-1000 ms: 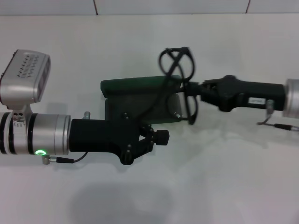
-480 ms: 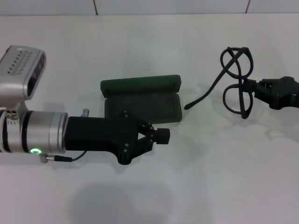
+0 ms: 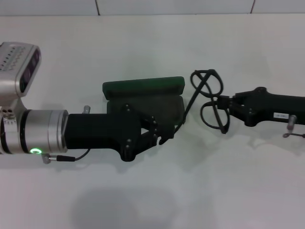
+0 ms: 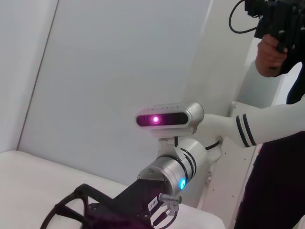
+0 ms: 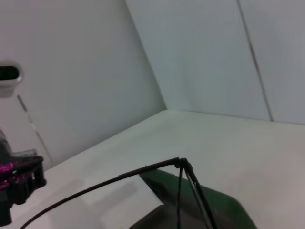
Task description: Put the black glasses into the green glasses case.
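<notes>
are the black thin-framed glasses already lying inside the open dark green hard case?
No. In the head view the black thin-framed glasses hang in the right gripper beside the open dark green hard case, with one temple arm reaching toward its edge.

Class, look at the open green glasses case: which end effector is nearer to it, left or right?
Left. The left end effector overlaps the green glasses case; the right end effector holds the black glasses just beside it.
</notes>
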You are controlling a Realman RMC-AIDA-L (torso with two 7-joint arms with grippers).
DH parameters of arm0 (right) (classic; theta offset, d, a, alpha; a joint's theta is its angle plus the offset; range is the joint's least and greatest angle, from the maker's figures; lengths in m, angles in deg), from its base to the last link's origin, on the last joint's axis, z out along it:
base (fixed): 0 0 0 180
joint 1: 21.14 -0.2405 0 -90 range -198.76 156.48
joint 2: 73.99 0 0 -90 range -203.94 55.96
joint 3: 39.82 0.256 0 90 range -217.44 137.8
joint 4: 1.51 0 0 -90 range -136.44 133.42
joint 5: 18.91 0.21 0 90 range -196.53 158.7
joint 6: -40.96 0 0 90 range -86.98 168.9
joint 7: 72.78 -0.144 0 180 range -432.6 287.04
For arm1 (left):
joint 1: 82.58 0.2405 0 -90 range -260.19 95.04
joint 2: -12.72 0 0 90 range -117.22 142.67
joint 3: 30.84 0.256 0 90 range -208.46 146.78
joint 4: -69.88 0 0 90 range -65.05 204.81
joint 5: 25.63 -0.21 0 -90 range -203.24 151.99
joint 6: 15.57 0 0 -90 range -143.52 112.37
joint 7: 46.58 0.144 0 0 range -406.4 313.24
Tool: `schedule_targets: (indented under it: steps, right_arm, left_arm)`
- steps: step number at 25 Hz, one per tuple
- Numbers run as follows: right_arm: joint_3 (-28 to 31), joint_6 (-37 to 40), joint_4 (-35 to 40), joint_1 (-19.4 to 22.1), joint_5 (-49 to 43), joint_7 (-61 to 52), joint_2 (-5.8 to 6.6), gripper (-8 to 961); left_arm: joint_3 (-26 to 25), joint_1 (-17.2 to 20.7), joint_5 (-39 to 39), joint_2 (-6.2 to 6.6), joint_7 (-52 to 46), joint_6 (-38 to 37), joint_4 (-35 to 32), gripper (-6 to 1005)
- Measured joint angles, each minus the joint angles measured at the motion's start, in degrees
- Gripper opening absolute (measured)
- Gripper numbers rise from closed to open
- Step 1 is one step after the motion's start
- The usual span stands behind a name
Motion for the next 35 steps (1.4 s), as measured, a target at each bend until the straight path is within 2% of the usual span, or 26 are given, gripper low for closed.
schedule_targets:
  steps: [13,24,31,35]
  right_arm:
    - [-1.78,2.68,-0.57,-4.01,0.47,0.16,-0.92,78]
    - [-2.94,7.08,-0.76,-6.14,2.86,0.02,-1.06,84]
    - [-10.73,7.36,-0.46,-6.93,8.35,-0.05,-1.03,87]
    - [-12.55,8.84,-0.41,-7.36,10.08,-0.22,-1.02,89]
  left_arm:
    - [0.42,-0.86,-0.30,-0.92,0.12,0.66,1.64,4]
    - [0.46,-1.58,-0.33,-1.08,0.19,1.14,2.20,4]
    - [0.46,-2.23,-0.34,-1.08,0.78,2.19,3.45,5]
    - [0.46,-2.26,-0.33,-1.08,0.80,2.32,3.47,5]
